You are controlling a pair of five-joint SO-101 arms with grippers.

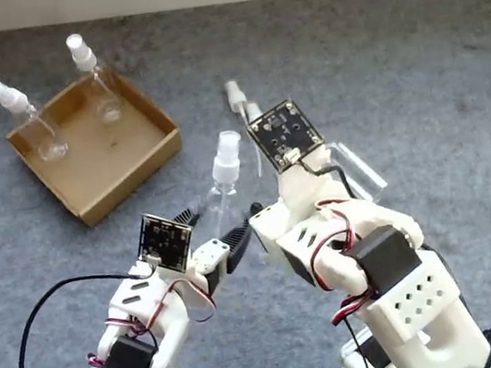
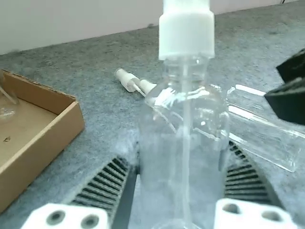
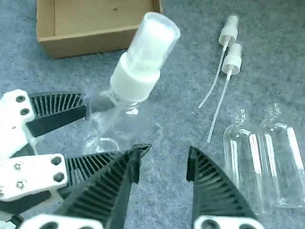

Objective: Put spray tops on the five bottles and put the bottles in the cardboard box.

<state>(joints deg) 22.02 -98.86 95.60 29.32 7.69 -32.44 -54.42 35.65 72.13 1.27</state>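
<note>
My left gripper (image 1: 214, 228) (image 2: 176, 191) is shut on a clear bottle (image 1: 221, 195) (image 2: 183, 138) (image 3: 112, 126), held upright with a white spray top (image 1: 225, 154) (image 2: 186, 28) (image 3: 143, 57) on its neck. Right beside that bottle, my right gripper (image 3: 164, 167) (image 1: 255, 212) is open with nothing between its fingers. Two loose spray tops (image 1: 242, 102) (image 3: 229, 47) (image 2: 128, 78) lie on the carpet. Two uncapped bottles (image 3: 262, 157) (image 1: 357, 168) lie side by side near the right arm. The cardboard box (image 1: 145, 167) (image 3: 95, 36) (image 2: 43, 129) holds two capped bottles (image 1: 40, 128) (image 1: 99, 86).
Everything sits on a grey carpet (image 1: 394, 58). The box stands at the far left. The right arm's body covers part of the two lying bottles in the high view. Cables (image 1: 34, 320) trail near the left arm's base.
</note>
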